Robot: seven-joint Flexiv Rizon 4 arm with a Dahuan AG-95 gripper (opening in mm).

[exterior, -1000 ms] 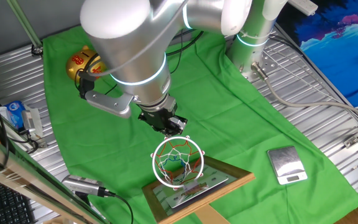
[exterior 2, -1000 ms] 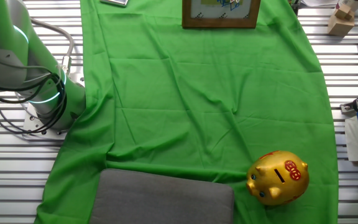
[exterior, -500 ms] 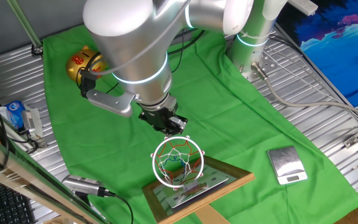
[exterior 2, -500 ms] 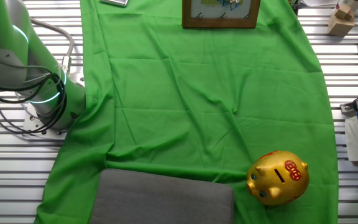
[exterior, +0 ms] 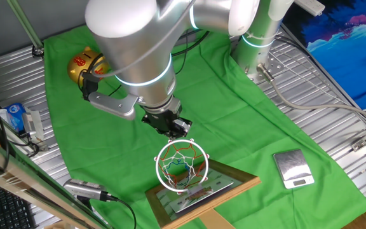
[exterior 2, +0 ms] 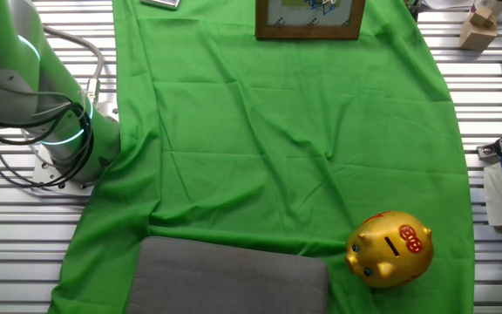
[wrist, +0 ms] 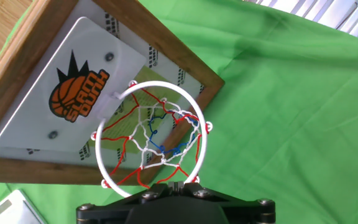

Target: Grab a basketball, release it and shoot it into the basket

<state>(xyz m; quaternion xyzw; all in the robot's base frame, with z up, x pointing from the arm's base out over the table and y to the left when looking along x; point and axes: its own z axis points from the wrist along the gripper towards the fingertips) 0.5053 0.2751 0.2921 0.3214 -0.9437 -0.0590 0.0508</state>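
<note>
The basket stands at the front of the green cloth: a white ring (exterior: 157, 166) with a red, white and blue net, on a wooden-framed backboard (exterior: 202, 191). My gripper (exterior: 175, 129) hangs just behind and above the ring. In the hand view the ring (wrist: 98, 146) and the backboard (wrist: 55, 93) fill the left and middle of the frame, and my gripper (wrist: 174, 185) shows only as a black body at the bottom edge, its jaws pressed together. No basketball shows in any view, neither in the jaws nor in the net.
A gold-and-red piggy bank (exterior: 84, 65) sits at the far left of the cloth and also shows in the other fixed view (exterior 2: 390, 249). A silver scale (exterior: 292, 168) lies right of the hoop. A grey pad (exterior 2: 229, 277) lies at the cloth's near edge.
The arm has shifted very slightly since a second ago. The gripper stays beside the hoop ring and nothing else has moved.
</note>
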